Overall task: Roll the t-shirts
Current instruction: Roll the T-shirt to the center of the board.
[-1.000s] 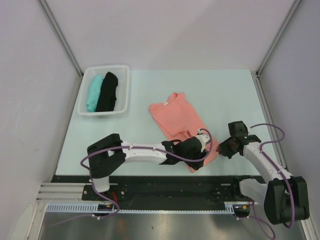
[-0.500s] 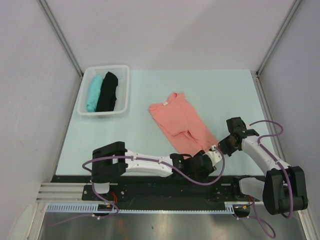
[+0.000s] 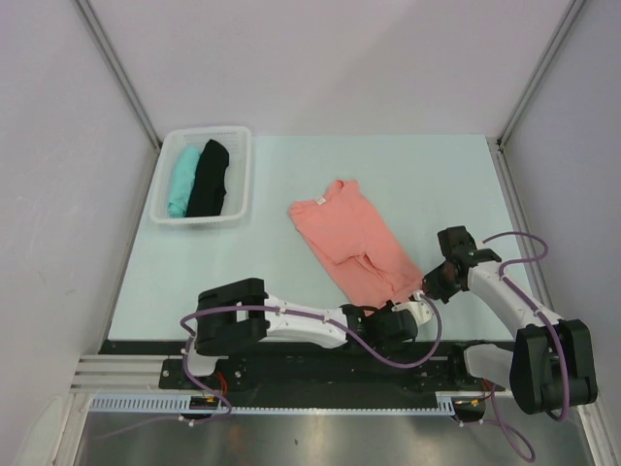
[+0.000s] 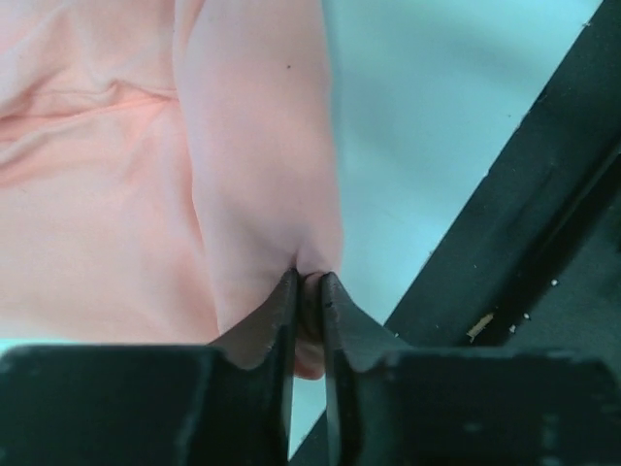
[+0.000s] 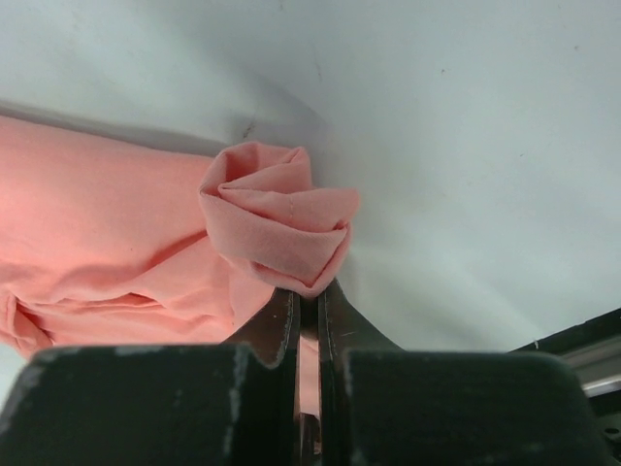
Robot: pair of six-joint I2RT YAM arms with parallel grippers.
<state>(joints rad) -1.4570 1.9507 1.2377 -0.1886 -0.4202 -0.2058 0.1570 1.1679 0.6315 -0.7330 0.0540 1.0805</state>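
Writing: white neck label (image 3: 318, 202) too small to read. The salmon-pink t-shirt (image 3: 351, 241) lies flat on the surface (image 3: 437, 175), right of centre. The left tool (image 4: 309, 287) is nearly closed, pinching its near hem. The right tool (image 5: 309, 297) is clamped on a rolled-up hem corner.

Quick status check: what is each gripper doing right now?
left gripper: shut, pinching the near edge of the salmon-pink t-shirt.
right gripper: shut, pinching a bunched corner of the same shirt.
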